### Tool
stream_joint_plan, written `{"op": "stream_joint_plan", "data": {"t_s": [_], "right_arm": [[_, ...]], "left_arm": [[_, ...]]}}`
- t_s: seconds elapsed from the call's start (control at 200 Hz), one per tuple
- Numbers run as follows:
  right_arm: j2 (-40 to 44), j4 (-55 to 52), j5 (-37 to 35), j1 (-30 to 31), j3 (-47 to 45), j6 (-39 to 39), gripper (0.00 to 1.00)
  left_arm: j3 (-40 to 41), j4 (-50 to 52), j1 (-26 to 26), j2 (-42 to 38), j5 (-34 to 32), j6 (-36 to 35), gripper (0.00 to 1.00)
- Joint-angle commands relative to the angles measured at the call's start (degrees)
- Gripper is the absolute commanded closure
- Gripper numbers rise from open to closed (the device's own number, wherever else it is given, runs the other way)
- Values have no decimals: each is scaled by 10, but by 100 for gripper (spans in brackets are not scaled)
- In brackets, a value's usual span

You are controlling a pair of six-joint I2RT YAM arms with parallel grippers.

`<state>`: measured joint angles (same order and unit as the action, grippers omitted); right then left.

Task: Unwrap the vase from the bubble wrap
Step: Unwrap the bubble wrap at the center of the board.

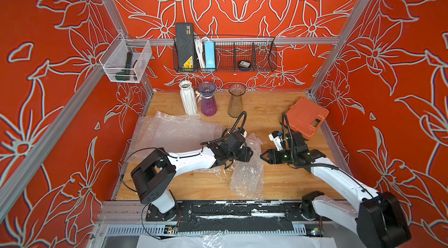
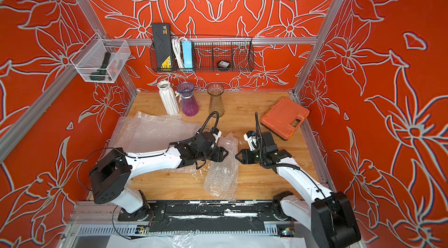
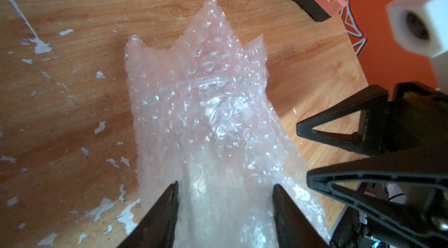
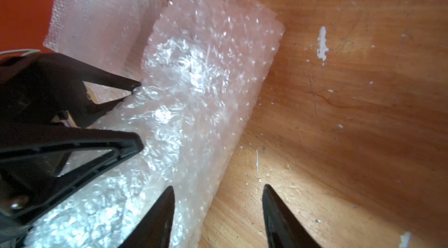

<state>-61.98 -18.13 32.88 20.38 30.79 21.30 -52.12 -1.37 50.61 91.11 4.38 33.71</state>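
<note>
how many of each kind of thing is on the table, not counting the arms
vases, standing bare: 3 (white vase, purple vase, amber vase)
rolled bubble wrap bundle: 1
flat bubble wrap pile: 1, sheets in it cannot be counted
orange case: 1
total: 6

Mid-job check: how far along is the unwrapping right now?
Done: three bare vases stand at the back, white vase, purple vase, amber vase, with loose bubble wrap sheets flat nearby. In hand: the left end effector straddles one rolled bundle; a firm grip is not clear. The right end effector hangs open at its edge. Remaining: opening that bundle; its contents are hidden.
</note>
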Motion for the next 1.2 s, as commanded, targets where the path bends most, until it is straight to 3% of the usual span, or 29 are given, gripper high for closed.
{"op": "stream_joint_plan", "data": {"t_s": [0.0,0.34,0.515,0.626,0.781,1.021,1.196], "right_arm": [[-11,35,-3,7,3,8,44],[-50,29,-51,26,8,-10,47],[-39,34,-82,26,10,-1,71],[-26,40,-107,26,6,10,91],[-18,47,-131,26,-5,14,100],[33,71,-178,23,-54,63,100],[49,85,-179,22,-82,96,100]], "left_arm": [[13,15,9,-15,25,8,42],[8,17,15,-21,26,8,42],[9,27,17,-23,9,-1,46],[12,32,20,-23,-6,-12,53],[22,35,20,-25,-14,-19,67],[40,50,20,-37,-54,-33,100],[49,65,20,-51,-78,-44,100]]}}
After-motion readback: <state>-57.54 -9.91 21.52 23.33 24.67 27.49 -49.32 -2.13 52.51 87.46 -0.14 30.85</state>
